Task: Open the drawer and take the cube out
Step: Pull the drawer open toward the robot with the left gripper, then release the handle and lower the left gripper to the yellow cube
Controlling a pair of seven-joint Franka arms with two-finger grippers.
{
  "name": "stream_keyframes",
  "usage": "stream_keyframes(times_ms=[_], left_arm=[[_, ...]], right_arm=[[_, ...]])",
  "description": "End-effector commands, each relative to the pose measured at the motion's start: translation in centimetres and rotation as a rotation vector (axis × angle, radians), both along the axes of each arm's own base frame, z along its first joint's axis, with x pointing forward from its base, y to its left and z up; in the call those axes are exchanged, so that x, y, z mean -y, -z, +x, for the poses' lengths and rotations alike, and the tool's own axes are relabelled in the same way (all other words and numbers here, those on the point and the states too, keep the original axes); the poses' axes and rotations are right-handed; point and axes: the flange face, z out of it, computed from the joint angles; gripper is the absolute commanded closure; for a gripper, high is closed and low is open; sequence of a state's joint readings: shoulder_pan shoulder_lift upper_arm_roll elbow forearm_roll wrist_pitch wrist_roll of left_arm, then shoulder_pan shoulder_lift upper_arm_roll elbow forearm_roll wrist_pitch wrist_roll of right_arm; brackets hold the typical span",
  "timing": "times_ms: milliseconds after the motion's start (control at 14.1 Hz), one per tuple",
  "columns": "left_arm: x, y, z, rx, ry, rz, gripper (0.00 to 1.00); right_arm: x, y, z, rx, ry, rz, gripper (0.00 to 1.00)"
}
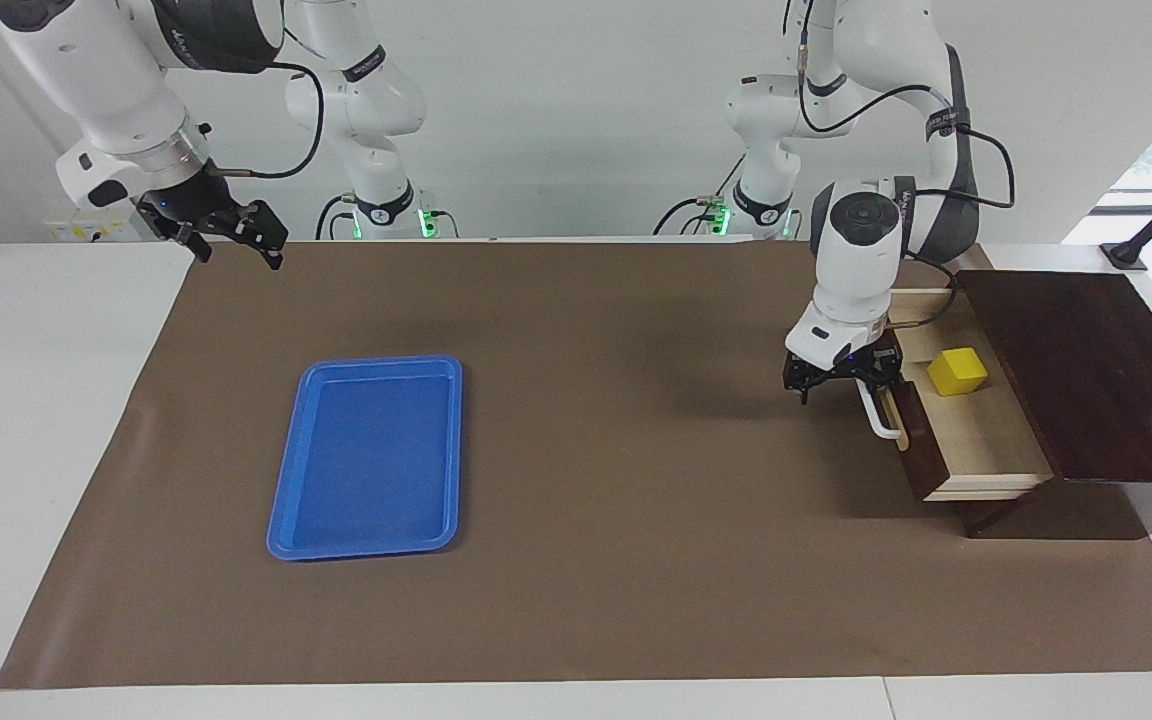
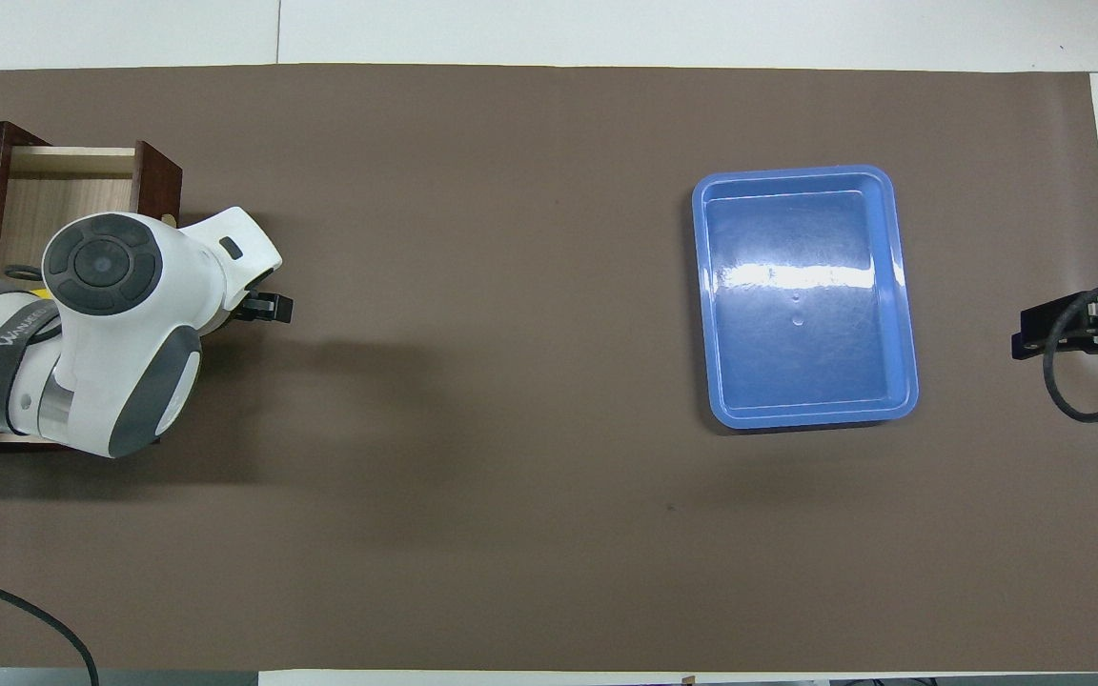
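Observation:
The drawer (image 1: 986, 440) of the dark wooden box (image 1: 1076, 370) stands pulled out, showing its pale inside. The yellow cube (image 1: 957, 371) lies in it, in the half nearer to the robots. My left gripper (image 1: 841, 385) is low at the white bar handle (image 1: 881, 412), at its end nearer to the robots, fingers spread and nothing lifted. In the overhead view the left arm covers the cube and most of the drawer (image 2: 63, 191); only the left gripper's (image 2: 268, 307) tip shows. My right gripper (image 1: 236, 240) hangs open and empty over the middle of the table's edge at the right arm's end.
A blue plastic tray (image 1: 366, 455) lies empty on the brown mat toward the right arm's end, also seen as the tray (image 2: 802, 295) from overhead. The brown mat (image 1: 616, 520) covers most of the table.

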State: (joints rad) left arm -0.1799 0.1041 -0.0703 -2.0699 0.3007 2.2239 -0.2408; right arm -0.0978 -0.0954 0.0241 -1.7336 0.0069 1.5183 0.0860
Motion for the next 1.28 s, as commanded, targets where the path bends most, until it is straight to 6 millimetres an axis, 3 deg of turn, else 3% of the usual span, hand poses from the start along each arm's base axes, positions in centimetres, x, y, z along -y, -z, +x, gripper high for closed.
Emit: stream_keyframes(times_ms=[0, 213, 711, 854, 1067, 1209], left_arm=[[3.2, -0.5, -0.8, -0.006, -0.017, -0.038, 0.00], [3.2, -0.7, -0.9, -0.022, -0.021, -0.029, 0.00], [1.7, -3.2, 0.7, -0.059, -0.076, -0.002, 0.00], [1.0, -6.8, 1.7, -0.082, -0.134, -0.028, 0.00], [-4.9, -13.0, 3.1, -0.067, -0.309, -0.105, 0.00], [-9.2, -14.6, 2.7, -0.021, -0.516, -0.126, 0.00]], right_arm=[[-0.1, 0.0, -0.7, 0.018, 0.013, -0.012, 0.00], [0.0, -0.2, -0.7, 0.018, 0.005, -0.013, 0.00], [0.0, -0.2, -0.7, 0.018, 0.004, -0.013, 0.00], [0.0, -0.3, -0.6, 0.019, 0.004, -0.013, 0.00], [0.0, -0.4, -0.6, 0.021, 0.005, -0.013, 0.00], [0.0, -0.4, -0.6, 0.021, 0.005, -0.013, 0.00]])
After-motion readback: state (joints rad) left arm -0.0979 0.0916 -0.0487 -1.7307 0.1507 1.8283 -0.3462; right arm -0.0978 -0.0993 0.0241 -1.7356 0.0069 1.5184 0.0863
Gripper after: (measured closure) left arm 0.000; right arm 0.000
